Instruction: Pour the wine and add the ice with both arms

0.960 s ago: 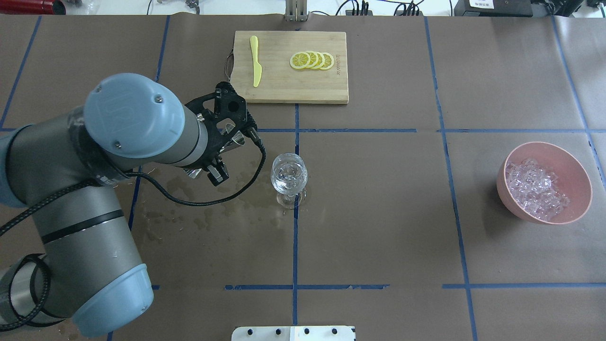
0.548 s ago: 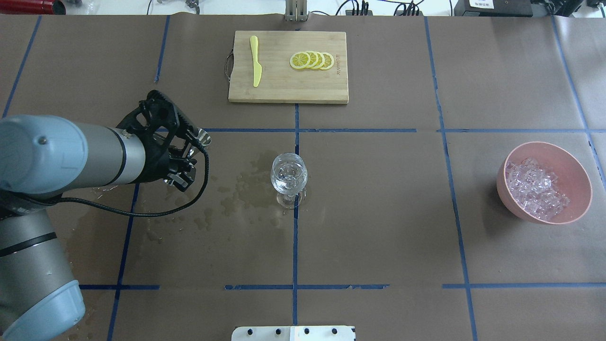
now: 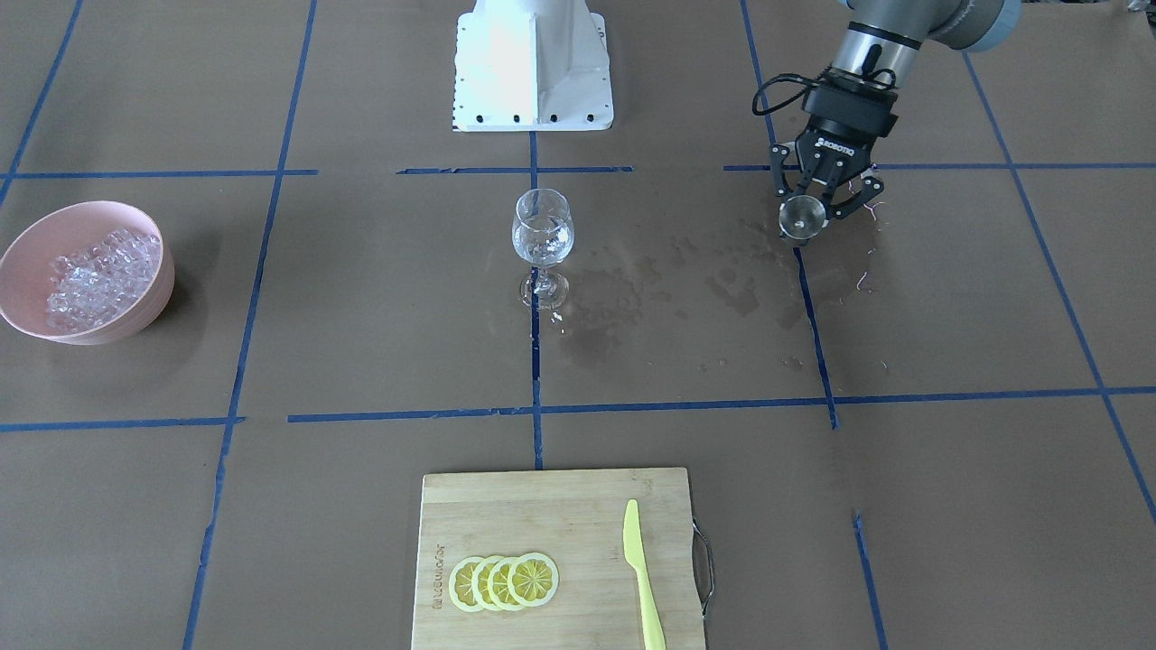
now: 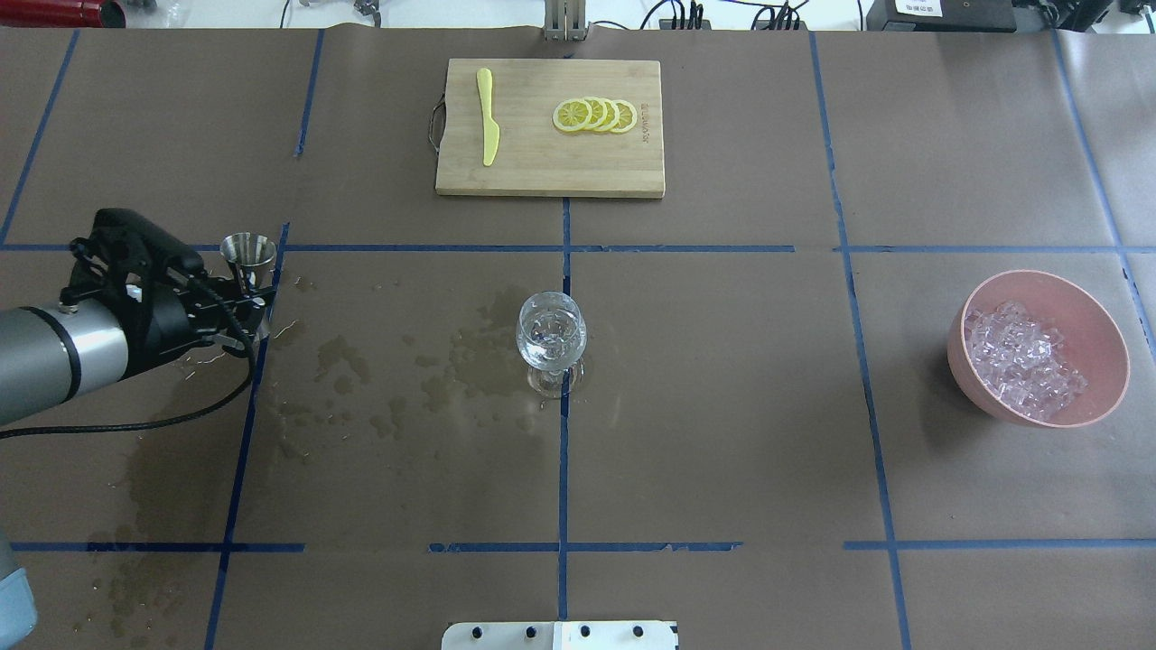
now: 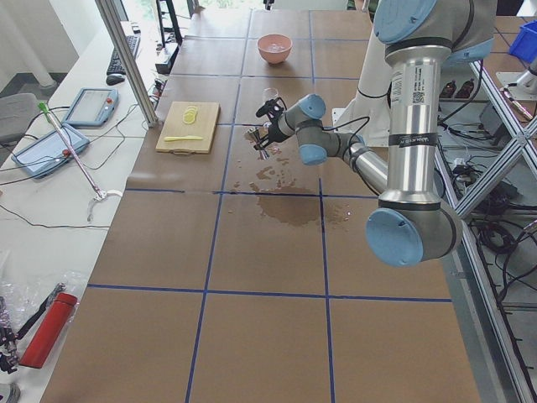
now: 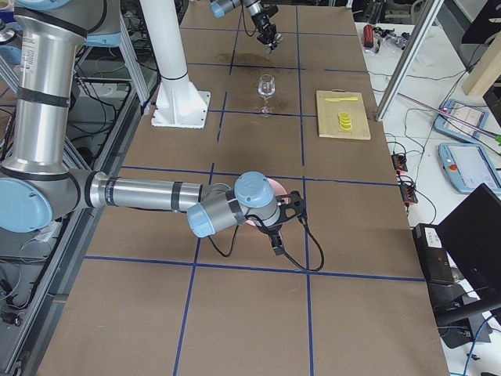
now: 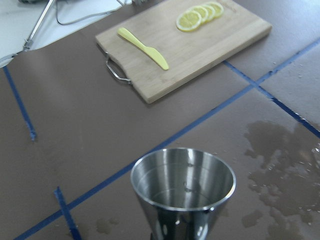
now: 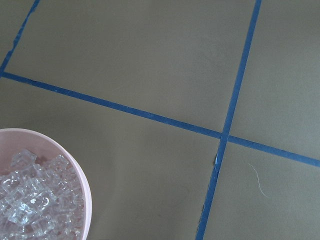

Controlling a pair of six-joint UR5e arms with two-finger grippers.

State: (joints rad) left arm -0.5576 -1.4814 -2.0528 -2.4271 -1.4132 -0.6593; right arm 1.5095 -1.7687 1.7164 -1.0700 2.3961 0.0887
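Note:
A clear wine glass [image 4: 551, 338] [image 3: 542, 236] stands at the table's middle; I cannot tell whether wine is in it. My left gripper [image 4: 251, 291] [image 3: 806, 212] is far to its left, shut on the waist of a steel jigger [image 4: 248, 250] [image 7: 182, 185]. The jigger is tilted toward the back and looks empty inside. The ice [image 4: 1020, 357] [image 8: 35, 200] is heaped in a pink bowl [image 4: 1109, 325] [image 3: 135, 217] at the right. My right gripper [image 6: 276, 237] shows only in the exterior right view, beside that bowl; I cannot tell if it is open or shut.
Wet stains [image 4: 361, 379] spread over the brown paper between the jigger and the glass. A bamboo cutting board [image 4: 542, 171] at the back holds lemon slices [image 4: 594, 116] and a yellow knife [image 4: 488, 116]. The white pedestal [image 3: 533, 63] stands at the robot's edge.
My left arm has drawn back to the left, away from the glass, carrying the jigger. The jigger is still tilted. Glass and bowl have stayed put.

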